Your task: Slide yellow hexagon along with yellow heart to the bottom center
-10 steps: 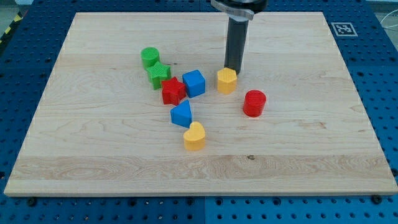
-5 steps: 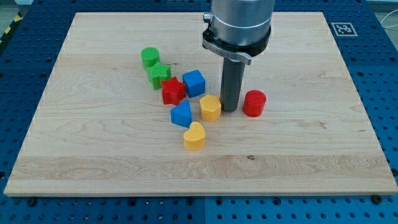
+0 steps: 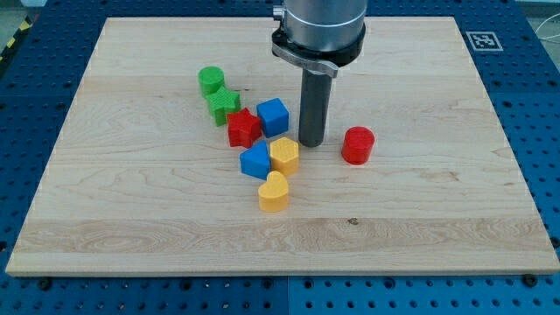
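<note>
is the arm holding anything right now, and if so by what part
Nothing is held; the arm ends in a bare rod. My tip stands on the board just to the view's upper right of the yellow hexagon.

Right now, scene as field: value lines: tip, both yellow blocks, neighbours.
tip: my tip sits just to the view's upper right of the yellow hexagon, contact unclear
yellow hexagon: against the blue block on its left
yellow heart: just below the hexagon, nearly touching
red cylinder: alone to the tip's right
cluster, upper left: blue cube, red block, green block, green cylinder
</note>
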You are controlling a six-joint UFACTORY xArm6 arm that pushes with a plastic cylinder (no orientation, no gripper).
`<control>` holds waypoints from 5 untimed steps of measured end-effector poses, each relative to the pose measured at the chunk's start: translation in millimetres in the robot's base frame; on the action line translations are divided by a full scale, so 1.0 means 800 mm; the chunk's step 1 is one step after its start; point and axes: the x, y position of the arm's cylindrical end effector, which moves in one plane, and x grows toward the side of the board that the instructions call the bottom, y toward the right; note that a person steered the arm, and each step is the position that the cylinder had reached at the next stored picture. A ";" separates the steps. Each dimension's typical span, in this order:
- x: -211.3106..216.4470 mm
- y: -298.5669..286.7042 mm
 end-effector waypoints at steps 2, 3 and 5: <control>0.009 -0.026; 0.018 -0.033; 0.060 -0.033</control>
